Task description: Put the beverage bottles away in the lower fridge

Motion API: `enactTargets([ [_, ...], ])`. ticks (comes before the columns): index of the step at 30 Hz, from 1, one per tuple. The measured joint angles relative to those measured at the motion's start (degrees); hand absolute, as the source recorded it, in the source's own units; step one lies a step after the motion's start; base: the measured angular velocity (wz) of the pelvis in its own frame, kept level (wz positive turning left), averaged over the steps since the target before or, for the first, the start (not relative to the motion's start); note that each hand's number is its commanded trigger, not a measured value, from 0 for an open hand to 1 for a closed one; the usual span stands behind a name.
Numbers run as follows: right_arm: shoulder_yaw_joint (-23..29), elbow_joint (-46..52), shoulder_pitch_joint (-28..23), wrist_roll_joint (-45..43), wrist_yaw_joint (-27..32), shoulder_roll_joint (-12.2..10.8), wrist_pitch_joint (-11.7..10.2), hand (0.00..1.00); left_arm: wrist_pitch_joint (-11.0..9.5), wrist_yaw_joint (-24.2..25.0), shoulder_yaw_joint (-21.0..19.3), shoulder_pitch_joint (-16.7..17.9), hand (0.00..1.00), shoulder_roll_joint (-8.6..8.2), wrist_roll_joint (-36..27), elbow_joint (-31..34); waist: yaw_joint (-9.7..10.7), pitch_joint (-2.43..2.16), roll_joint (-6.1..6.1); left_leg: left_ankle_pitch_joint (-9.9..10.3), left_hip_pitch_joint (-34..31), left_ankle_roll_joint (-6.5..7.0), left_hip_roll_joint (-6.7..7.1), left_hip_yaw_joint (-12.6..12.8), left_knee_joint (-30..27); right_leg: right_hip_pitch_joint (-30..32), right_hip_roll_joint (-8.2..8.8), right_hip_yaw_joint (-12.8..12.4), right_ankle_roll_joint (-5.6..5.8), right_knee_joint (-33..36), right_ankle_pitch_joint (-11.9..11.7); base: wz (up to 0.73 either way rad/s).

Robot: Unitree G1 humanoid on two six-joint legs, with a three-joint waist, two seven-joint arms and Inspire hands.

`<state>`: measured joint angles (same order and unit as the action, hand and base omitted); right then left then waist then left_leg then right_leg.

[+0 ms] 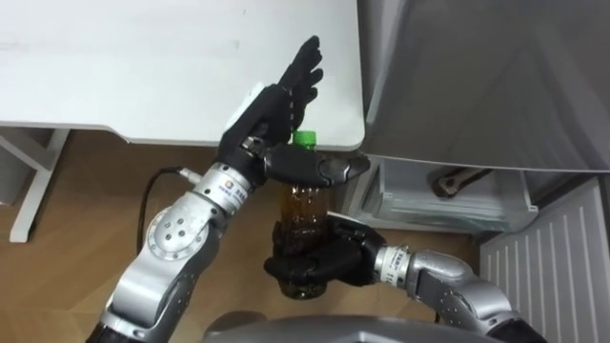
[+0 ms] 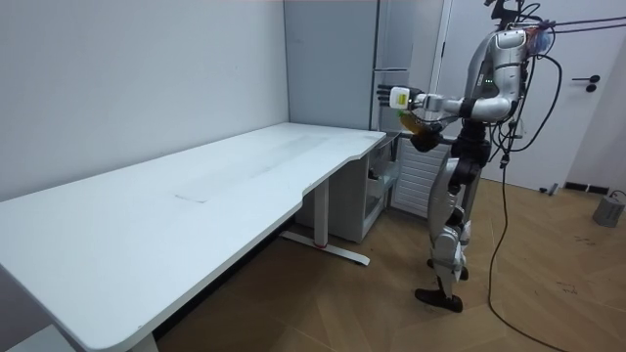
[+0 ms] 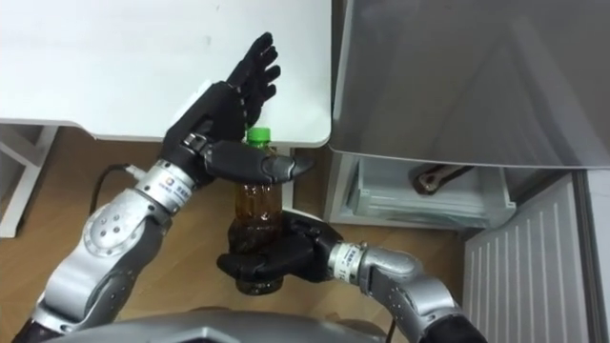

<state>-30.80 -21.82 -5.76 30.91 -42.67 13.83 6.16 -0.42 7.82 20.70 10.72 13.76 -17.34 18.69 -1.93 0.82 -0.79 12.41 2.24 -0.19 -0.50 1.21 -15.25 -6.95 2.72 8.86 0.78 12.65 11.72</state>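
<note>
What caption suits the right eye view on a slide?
The right hand grips a brown drink bottle low down; open left hand at its green cap, beside table and fridge.

This is a plain indoor room, closer to an office or test space than a lived-in home. A long white surface (image 2: 196, 196) on white metal legs runs along bare pale walls (image 2: 117, 78). A tall grey fridge (image 2: 406, 39) stands at its end, its lower compartment open on a white drawer (image 1: 419, 205). The floor (image 2: 548, 284) is wood-patterned, and a white door (image 2: 587, 127) has a dark handle.
</note>
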Motion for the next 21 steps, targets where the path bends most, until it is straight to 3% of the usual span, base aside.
enactTargets([
  [4, -0.47, 0.00, -0.02, -2.39, 0.00, -0.23, 0.00, 1.00, -1.48, -0.03, -0.20, -0.03, 0.00, -0.57, 0.00, 2.38, -0.03, 0.03, -0.09, -0.03, 0.46, -0.02, 0.04, 0.04, 0.42, -0.45, 0.00, 0.00, 0.02, -0.25, 0.02, 0.00],
  [8, -0.38, 0.06, -0.84, -4.36, -0.02, -0.19, 0.00, 1.00, -1.65, -0.20, -1.35, -0.01, 0.00, -1.27, 0.03, 4.45, -0.38, -0.01, -0.26, -0.04, 0.44, -0.02, 0.15, -0.18, 0.41, -0.95, 0.00, 0.20, 0.03, -1.09, 0.01, 0.02],
  [13, 1.30, 0.10, -2.26, -4.36, -0.02, -0.16, -0.05, 1.00, -4.83, -0.59, -5.26, -0.45, 0.00, -2.11, 0.09, 6.16, -1.70, -0.01, -0.19, -0.03, 0.42, -0.02, 0.16, -0.31, -0.09, -0.58, -0.01, 0.42, 0.03, -1.38, 0.02, 0.02],
  [18, 4.22, 0.10, -2.58, -4.45, 0.05, 0.08, -1.67, 1.00, -8.12, -1.95, -9.81, -1.24, 0.00, -2.35, 0.10, 6.16, -1.97, 0.55, 0.91, 0.01, 0.27, -0.02, 0.15, -0.60, -0.20, -1.03, -0.02, 0.74, 0.06, -1.10, -0.01, 0.02],
  [21, 6.49, 0.10, -4.28, -4.55, 0.00, 0.17, -1.82, 1.00, -8.72, -2.27, -12.51, -1.25, 0.00, -2.29, 0.13, 6.22, -2.69, 0.26, 1.59, 0.03, -0.03, -0.05, 0.15, -1.18, 0.07, -0.50, -0.05, 0.81, 0.06, -0.89, 0.00, 0.00],
])
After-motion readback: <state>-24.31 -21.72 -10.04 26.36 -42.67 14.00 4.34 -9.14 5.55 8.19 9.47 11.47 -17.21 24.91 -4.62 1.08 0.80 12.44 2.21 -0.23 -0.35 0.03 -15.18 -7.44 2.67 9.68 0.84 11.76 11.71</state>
